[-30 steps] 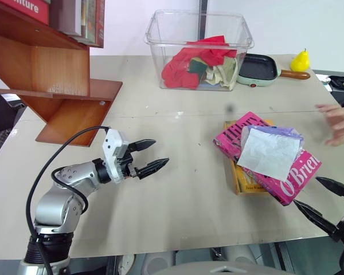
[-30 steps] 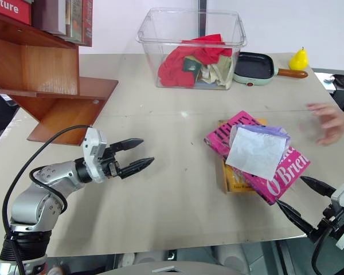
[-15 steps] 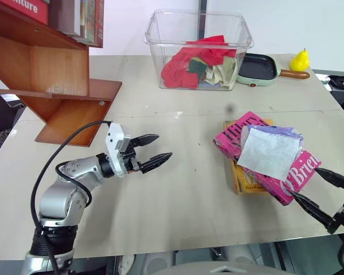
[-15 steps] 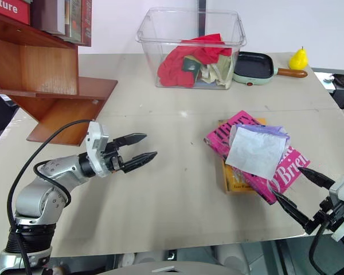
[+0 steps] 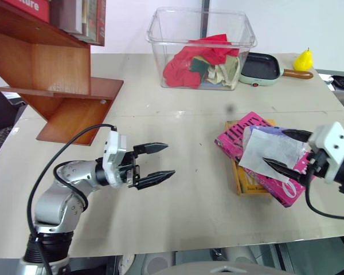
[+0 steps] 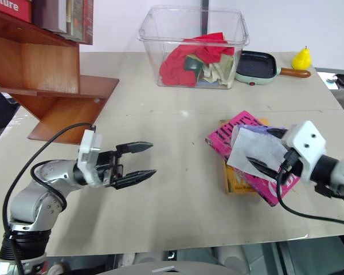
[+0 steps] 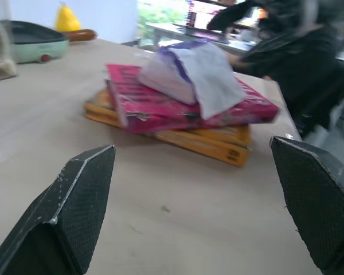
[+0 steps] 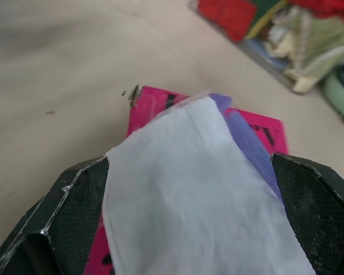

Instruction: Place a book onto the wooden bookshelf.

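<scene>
Book: the pink book (image 5: 238, 135) lies flat atop a yellow book (image 5: 247, 184) on the worktop (image 5: 183, 212), a white cloth (image 5: 269, 153) draped over it (long axis running diagonally away from the robot).
Right gripper (image 5: 288, 152): over the book's near end, jaws wide, holding nothing.
Left gripper (image 5: 156, 162): well apart, jaws wide, empty, pointing toward the book.
Bookshelf (image 5: 51, 80): far left.
Nearer arm: right.

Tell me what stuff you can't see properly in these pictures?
- Pink book: most of its cover lettering is hidden in the eye views by the white packet and the right gripper.
- Yellow book: mostly buried under the pink one.
- Wooden bookshelf: its top is cut off by the picture's edge.
</scene>
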